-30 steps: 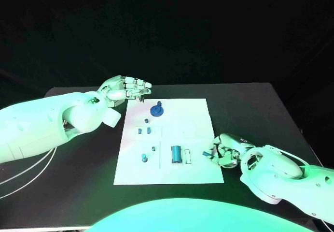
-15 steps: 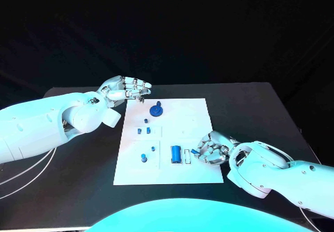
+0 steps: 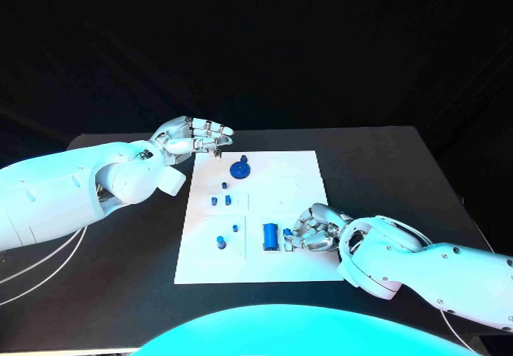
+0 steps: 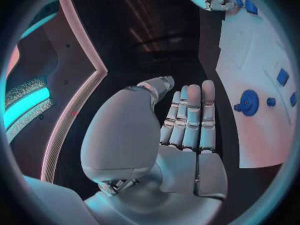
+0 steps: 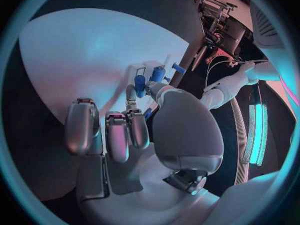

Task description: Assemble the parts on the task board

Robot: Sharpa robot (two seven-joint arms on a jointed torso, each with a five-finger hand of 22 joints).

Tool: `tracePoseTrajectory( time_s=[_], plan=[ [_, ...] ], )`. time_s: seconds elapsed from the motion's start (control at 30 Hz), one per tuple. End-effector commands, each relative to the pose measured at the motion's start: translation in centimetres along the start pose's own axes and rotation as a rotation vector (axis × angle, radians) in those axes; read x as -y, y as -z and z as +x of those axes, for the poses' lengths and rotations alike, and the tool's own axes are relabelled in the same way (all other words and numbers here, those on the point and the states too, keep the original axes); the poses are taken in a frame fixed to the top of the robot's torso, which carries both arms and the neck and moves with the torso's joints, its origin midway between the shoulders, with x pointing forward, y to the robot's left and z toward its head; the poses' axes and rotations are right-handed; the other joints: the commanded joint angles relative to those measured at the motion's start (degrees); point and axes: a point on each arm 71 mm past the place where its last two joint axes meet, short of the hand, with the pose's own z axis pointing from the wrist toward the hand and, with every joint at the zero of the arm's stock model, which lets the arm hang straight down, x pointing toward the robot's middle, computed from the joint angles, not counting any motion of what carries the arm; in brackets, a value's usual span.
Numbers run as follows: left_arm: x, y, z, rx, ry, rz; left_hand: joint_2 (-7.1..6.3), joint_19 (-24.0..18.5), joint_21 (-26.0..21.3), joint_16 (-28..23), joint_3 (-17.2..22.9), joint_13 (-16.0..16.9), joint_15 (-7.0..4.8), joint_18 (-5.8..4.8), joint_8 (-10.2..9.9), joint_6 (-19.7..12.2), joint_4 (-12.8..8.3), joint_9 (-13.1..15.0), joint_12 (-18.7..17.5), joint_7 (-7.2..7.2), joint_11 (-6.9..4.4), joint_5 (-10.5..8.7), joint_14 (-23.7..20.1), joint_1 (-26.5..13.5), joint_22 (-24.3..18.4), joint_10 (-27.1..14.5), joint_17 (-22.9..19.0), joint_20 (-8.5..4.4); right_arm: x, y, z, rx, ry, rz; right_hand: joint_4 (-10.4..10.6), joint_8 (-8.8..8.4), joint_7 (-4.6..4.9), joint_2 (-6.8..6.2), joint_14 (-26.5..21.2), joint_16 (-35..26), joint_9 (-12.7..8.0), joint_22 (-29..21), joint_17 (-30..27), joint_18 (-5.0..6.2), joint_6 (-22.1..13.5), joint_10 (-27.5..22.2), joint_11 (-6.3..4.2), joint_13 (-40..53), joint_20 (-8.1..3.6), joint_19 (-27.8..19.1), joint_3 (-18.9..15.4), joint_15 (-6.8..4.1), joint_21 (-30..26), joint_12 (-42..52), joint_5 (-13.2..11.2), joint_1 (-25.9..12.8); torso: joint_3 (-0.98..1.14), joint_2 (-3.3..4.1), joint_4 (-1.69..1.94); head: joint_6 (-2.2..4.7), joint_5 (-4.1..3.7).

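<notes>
White rectangular task board (image 3: pixel 288 178) lying flat in the middle of the black counter (image 3: pixel 396 170), with small blue parts scattered over its left half: a blue toothed gear with a knob (image 3: pixel 242 170) near the far edge, a pair of small blue blocks (image 3: pixel 222 200) at mid-length, a short blue peg (image 3: pixel 222 241) toward the near-left corner, and a blue cylinder (image 3: pixel 270 235) lying in a recess near the near edge. The silver right hand (image 3: pixel 312 230) hangs over the board just beside that cylinder, fingers curled inward; the right wrist view shows small blue pieces (image 5: pixel 154 76) at its fingertips (image 5: pixel 134 92), but whether one is pinched or merely touched cannot be told. The silver left hand (image 3: pixel 196 136) hovers off the board's far-left corner, fingers straight and close together, holding nothing. Judged risks: a fingertip closing off-centre could roll the cylinder out of its recess or knock the neighbouring piece askew; a loosely pinched small part could slip and fall to the counter; pressure near the board's right edge could shift the whole board. Hidden or unclear: the contact under the right hand's curled fingers, the outlines of the pale recesses on the board, and the exact shape of the pieces at the fingertips.
</notes>
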Motion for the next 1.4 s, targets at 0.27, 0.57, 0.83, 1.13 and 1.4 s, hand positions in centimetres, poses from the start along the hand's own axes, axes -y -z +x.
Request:
tracePoseTrajectory(
  time_s=[0.27,0.57,0.83,1.13,1.4],
  plan=[
    [0.08,-0.06,0.32,-0.025,0.004,0.002,0.13,0.0,0.0,0.4,0.0,0.1,0.06,0.78,0.3,-0.6,-0.3,-0.1,0.3,0.0,0.06,0.16,-0.4,0.3,0.1,-0.4,-0.1,0.06,-0.31,-0.26,0.7,-0.059,0.043,0.014,0.0,-0.03,-0.16,-0.98,5.3,0.3,-0.2,10.8,11.8,-0.7,1.3,2.0,-0.15,9.4,-0.38,1.6,-1.9,-0.36,0.2,0.9,1.4,-2.7,-0.01,-0.04,-0.03,0.01,-0.05],
    [0.07,-0.04,0.32,-0.027,0.003,0.0,0.29,-0.1,0.2,0.4,0.3,0.1,0.05,0.77,0.4,-0.6,-0.6,-0.1,0.4,0.02,0.07,0.34,-0.5,0.6,0.3,-0.5,-0.2,0.01,-0.28,-0.37,0.59,-0.043,0.057,0.018,0.0,0.69,-0.61,-1.28,5.3,0.4,0.1,10.9,11.9,-0.78,2.3,2.9,-0.5,10.6,-0.58,1.7,-3.3,-0.63,0.7,2.5,2.0,-5.3,0.02,-0.04,-0.09,0.01,-0.06],
    [0.06,-0.04,0.27,-0.026,0.003,-0.001,0.28,-0.1,0.3,0.3,0.4,0.1,0.06,0.76,0.5,-0.6,-0.6,-0.1,0.4,0.05,0.1,0.34,-0.5,0.6,0.4,-0.6,-0.2,0.01,-0.67,-0.28,0.56,-0.023,0.049,-0.005,0.1,0.89,-0.68,-1.09,5.3,0.3,0.1,10.8,11.9,-0.76,2.4,2.8,-0.59,10.5,-0.71,1.7,-4.1,-0.74,0.6,2.3,0.7,-6.9,0.07,0.03,-0.04,0.01,0.0],
    [0.04,-0.01,0.21,-0.025,0.003,-0.003,0.28,-0.1,0.3,0.3,0.4,0.1,0.06,0.76,0.5,-0.6,-0.6,-0.1,0.4,0.05,0.1,0.34,-0.5,0.6,0.4,-0.6,-0.2,0.01,-0.88,0.08,0.44,-0.006,0.047,-0.029,0.2,1.24,-0.77,-1.0,5.4,0.4,0.2,10.9,12.0,-0.78,2.3,2.8,-0.66,10.6,-0.81,1.7,-7.1,-0.81,0.6,2.3,1.7,-10.5,0.04,0.01,-0.07,0.01,0.13],
    [0.02,0.02,0.19,-0.025,0.003,-0.006,0.25,-0.2,0.4,0.3,0.4,0.0,0.1,0.74,0.5,-0.7,-0.5,-0.2,0.5,0.09,0.14,0.32,-0.5,0.4,0.4,-0.6,-0.2,0.02,-0.54,0.54,0.23,-0.01,0.053,-0.042,-0.5,1.5,-0.91,-0.93,5.4,0.4,0.3,10.8,12.0,-0.76,2.1,2.8,-0.8,10.7,-0.92,1.7,-8.5,-0.93,0.5,2.3,0.5,-9.4,0.04,-0.04,-0.06,0.01,0.16]
  ],
)
